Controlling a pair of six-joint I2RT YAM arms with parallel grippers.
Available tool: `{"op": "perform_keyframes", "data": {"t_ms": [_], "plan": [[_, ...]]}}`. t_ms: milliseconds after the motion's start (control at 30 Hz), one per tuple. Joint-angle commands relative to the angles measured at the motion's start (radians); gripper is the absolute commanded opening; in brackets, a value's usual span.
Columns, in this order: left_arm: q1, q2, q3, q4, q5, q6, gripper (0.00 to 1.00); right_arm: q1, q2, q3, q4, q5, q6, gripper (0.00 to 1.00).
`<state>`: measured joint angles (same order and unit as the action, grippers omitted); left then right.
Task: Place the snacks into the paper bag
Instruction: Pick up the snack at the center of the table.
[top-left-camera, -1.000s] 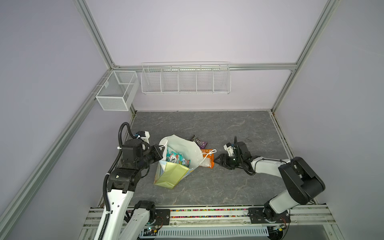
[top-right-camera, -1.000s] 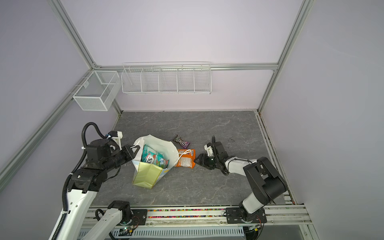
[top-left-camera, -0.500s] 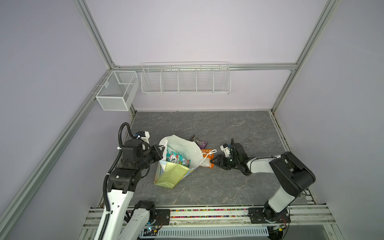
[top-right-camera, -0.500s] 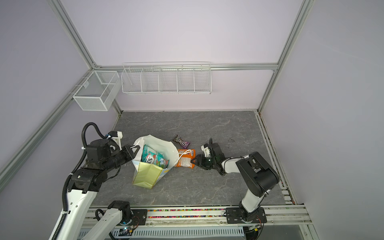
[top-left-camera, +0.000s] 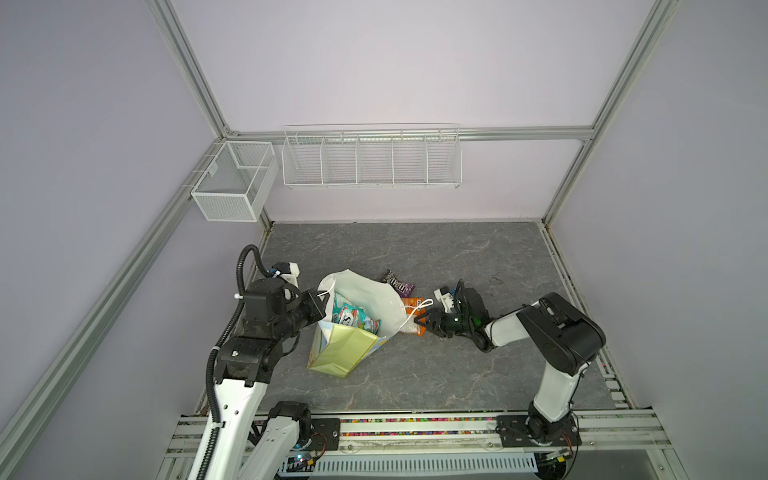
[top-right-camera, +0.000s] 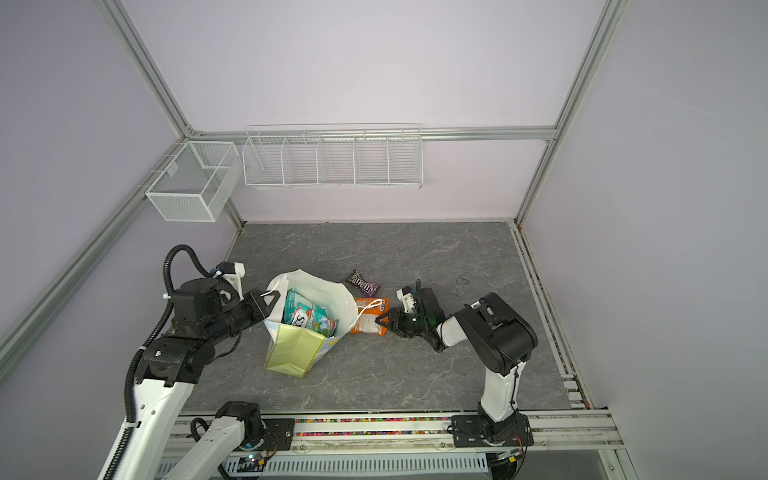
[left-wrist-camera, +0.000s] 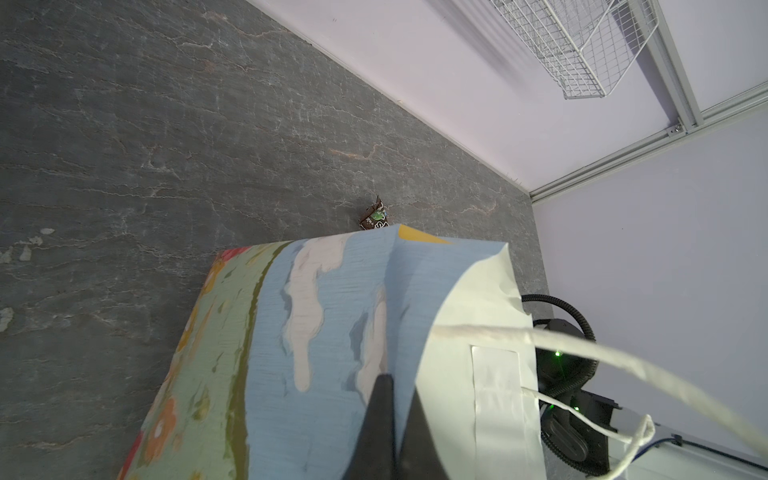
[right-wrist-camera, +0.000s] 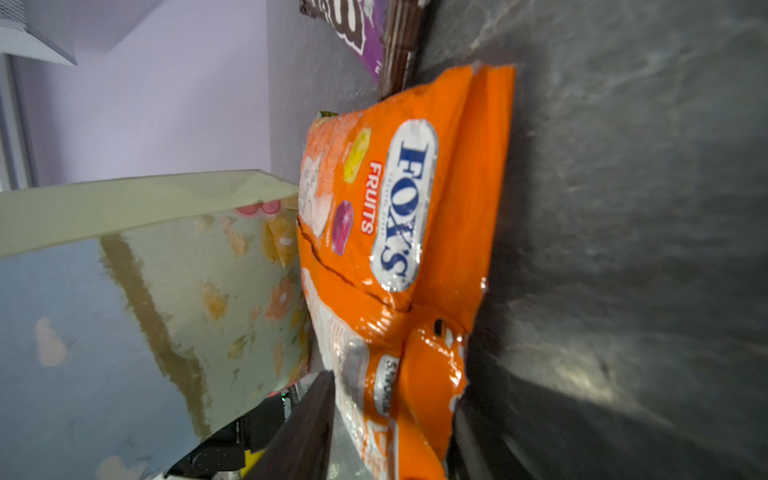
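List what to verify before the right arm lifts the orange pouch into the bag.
1. Rim of the paper bag pinched by the left gripper: ok.
2. Bag mouth open, white inside showing: ok.
3. Jaws of the right gripper on either side of the orange pouch: ok.
4. Firm hold on the pouch: cannot tell.
5. Pouch free of the cord handle: ok, no cord lies across it.
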<state>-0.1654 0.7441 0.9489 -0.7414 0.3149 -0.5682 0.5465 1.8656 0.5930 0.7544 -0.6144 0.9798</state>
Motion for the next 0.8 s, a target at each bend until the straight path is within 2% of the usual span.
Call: {"op": "perform_keyframes", "data": {"t_ms": [0,367,500,767], "plan": [[0.000,-0.021,0.013,0.064,0.019,-0.009,0.00,0.009,0.061,-0.039,0.014,0.019,0.059,0.37],[0.000,-0.019,0.027,0.057,0.017,-0.010,0.00,0.017,0.034,-0.045,0.052,0.013,0.084,0.08],[0.000,-0.015,0.035,0.056,0.018,-0.009,0.00,0.023,-0.021,-0.040,0.008,0.015,0.068,0.07],[0.000,-0.015,0.045,0.057,0.021,-0.012,0.00,0.065,-0.206,0.020,-0.253,0.069,-0.042,0.07]]}}
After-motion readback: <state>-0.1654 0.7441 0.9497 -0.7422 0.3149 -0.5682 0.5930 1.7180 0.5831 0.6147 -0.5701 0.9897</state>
